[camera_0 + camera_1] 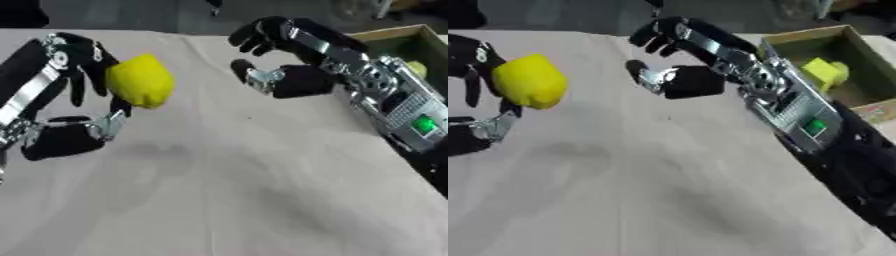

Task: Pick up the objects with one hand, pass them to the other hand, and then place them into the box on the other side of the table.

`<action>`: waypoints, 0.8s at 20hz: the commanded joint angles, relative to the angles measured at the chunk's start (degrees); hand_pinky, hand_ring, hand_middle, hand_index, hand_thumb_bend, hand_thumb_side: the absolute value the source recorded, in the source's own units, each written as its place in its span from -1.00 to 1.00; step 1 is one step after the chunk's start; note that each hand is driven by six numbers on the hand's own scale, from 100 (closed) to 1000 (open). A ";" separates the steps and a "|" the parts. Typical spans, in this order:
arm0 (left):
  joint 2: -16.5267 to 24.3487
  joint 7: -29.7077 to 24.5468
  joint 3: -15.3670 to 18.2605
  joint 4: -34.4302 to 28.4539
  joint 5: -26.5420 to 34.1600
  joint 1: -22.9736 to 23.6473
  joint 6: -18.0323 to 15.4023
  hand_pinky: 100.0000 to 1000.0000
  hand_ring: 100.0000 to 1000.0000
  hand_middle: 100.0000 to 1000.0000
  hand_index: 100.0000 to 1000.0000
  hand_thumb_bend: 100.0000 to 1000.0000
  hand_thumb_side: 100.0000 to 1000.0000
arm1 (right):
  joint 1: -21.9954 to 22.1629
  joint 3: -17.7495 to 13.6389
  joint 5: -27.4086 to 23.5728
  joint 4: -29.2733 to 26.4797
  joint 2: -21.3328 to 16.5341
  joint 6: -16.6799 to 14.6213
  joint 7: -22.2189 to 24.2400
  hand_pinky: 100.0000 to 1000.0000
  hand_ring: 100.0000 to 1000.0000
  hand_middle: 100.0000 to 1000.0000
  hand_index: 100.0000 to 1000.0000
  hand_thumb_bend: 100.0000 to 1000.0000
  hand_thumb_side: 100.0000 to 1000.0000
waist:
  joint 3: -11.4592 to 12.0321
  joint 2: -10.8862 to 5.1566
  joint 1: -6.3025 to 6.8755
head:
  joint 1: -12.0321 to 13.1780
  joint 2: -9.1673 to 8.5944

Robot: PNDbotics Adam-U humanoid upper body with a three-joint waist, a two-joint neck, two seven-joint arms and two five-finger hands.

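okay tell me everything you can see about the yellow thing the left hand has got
The yellow object is a rounded, lemon-like lump with a smooth matte skin and a slightly pointed top, in one piece as far as shows. The left hand holds it in the air above the beige cloth-covered table, dark fingers curled behind it and the thumb below. It faces the empty right hand, apart from it. Its shadow falls on the cloth beneath.

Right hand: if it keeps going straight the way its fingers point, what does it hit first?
Probably the lemon held in the left hand. The right hand, open, points left across the cloth, and nothing lies in the gap between. Depth is unclear, so it could pass just behind the fruit.
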 commanded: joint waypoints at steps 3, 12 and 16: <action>0.10 -0.33 -0.01 -1.15 -0.88 -1.19 -1.36 -0.58 -0.22 -0.18 0.03 -1.00 -1.00 | -1.68 1.02 -2.83 -1.18 0.16 1.93 1.60 0.63 0.63 0.53 0.58 -0.94 0.22 | 0.12 -0.84 0.18 | -0.13 -0.39; -0.49 -0.57 0.06 -2.00 0.17 -1.53 -3.85 -0.60 -0.23 -0.18 0.02 -1.00 -1.00 | -3.97 1.12 -0.90 -1.18 1.58 1.80 2.21 0.68 0.63 0.51 0.57 -0.86 0.21 | 0.40 -0.80 0.28 | -0.19 -0.58; -0.73 -0.43 0.29 -2.62 1.13 -1.94 -4.62 -0.60 -0.24 -0.18 0.02 -1.00 -1.00 | -5.10 1.45 0.16 -1.18 2.57 0.56 2.99 0.69 0.63 0.52 0.57 -0.88 0.22 | 0.59 -0.77 0.34 | -0.26 -0.58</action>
